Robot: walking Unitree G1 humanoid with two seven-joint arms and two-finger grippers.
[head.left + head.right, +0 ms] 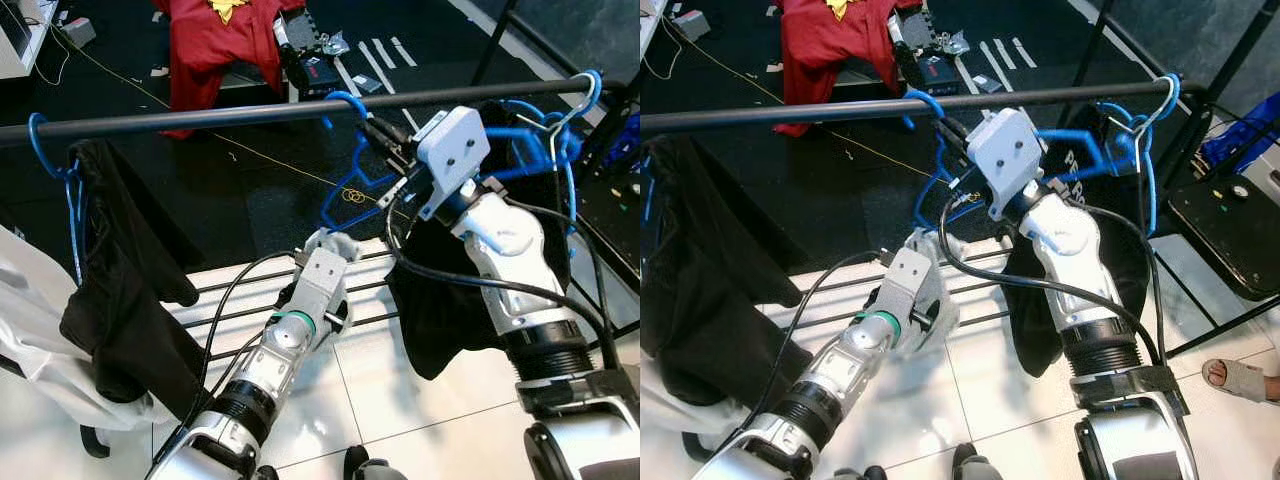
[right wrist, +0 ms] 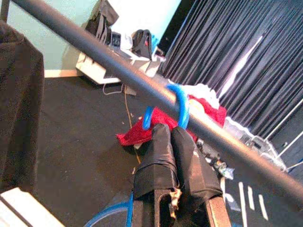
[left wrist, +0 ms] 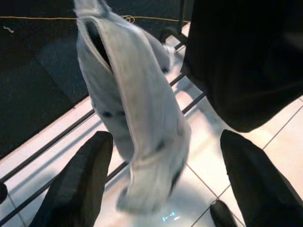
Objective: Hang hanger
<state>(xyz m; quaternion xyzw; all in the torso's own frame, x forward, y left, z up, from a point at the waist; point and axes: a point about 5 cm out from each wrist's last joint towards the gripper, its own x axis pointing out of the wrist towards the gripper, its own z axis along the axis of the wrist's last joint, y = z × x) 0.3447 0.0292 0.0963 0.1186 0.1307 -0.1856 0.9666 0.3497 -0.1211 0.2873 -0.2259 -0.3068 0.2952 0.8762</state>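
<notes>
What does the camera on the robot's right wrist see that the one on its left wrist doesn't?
The right wrist view shows the right hand shut on a blue hanger's hook, which sits over the dark rail, with a red garment on the floor beyond. The left wrist view shows the open left hand with a pale grey garment hanging between its fingers, above white tiles. Both show a hanging black garment and dark flooring.

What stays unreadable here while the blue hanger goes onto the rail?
- Blue plastic hanger: neck hidden by right gripper, right wrist view.
- Black garment: covered by the right arm, eye views.
- Pale grey cloth: blurred, left wrist view; left gripper open beside it.
</notes>
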